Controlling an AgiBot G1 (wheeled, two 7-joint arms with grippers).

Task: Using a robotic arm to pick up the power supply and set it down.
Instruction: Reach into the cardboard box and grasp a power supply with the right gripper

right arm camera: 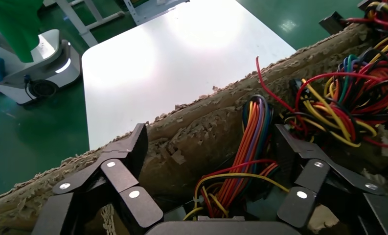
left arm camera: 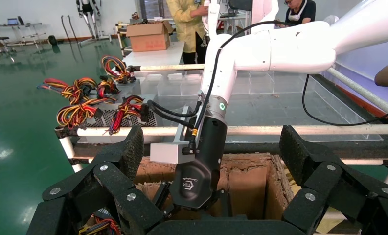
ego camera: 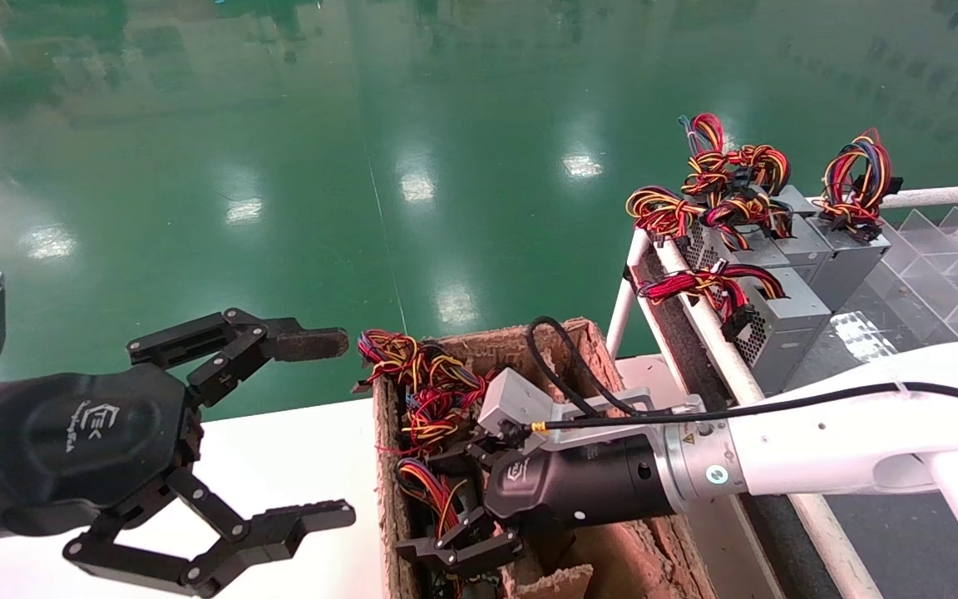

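At the lower left of the head view, the black linkage left gripper with a brownish worn finger pad (ego camera: 292, 433) hangs idle above the white tabletop (ego camera: 279, 466), its fingers spread wide and holding nothing.

Right of it, at the bottom centre, the white tubular right arm with a green indicator light and a silver camera box at its wrist reaches down into the torn brown cardboard box (ego camera: 579, 341). Its black logo-marked right gripper (ego camera: 466, 503) is released: in the right wrist view the two fingers (right arm camera: 128, 166) stand apart on either side of a looped bundle of red, yellow, orange and black wires (right arm camera: 245, 156). That bundle appears to belong to the power supply to be picked, whose grey body lies hidden low in the box.

The step in hand looks like the reach before the grasp. The next move calls for lowering onto something firm and closing, since loose wires alone could slip.

Farther off, at the upper right, several grey wired metal boxes (ego camera: 787, 316) sit on a white-railed rack (ego camera: 720, 349), and beyond lies a glossy green floor (ego camera: 362, 125).
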